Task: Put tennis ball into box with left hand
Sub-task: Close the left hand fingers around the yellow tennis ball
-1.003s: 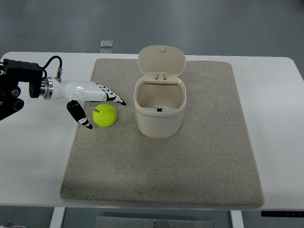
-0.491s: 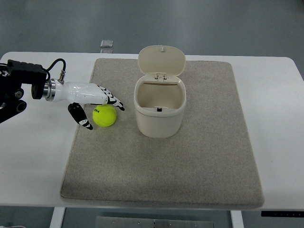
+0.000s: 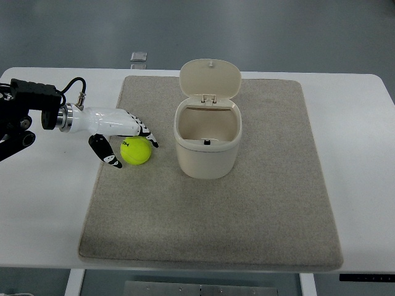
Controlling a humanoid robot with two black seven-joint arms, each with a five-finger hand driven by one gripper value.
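A yellow-green tennis ball (image 3: 136, 151) lies on the beige mat (image 3: 265, 203), left of a cream box (image 3: 207, 143) whose hinged lid stands up at the back. My left hand (image 3: 129, 149) comes in from the left edge and hangs over the ball. Its fingers (image 3: 143, 130) reach across the ball's upper left side and the thumb (image 3: 103, 152) points down to the ball's left. The fingers are spread and hold nothing. The right hand does not show.
The mat covers most of a white table (image 3: 43, 203). A small grey square object (image 3: 139, 57) lies at the table's far edge, behind the mat. Blue-grey floor shows beyond the table.
My left hand has drawn slightly nearer the ball and its fingers have curled a little over it. The ball and the box have not moved.
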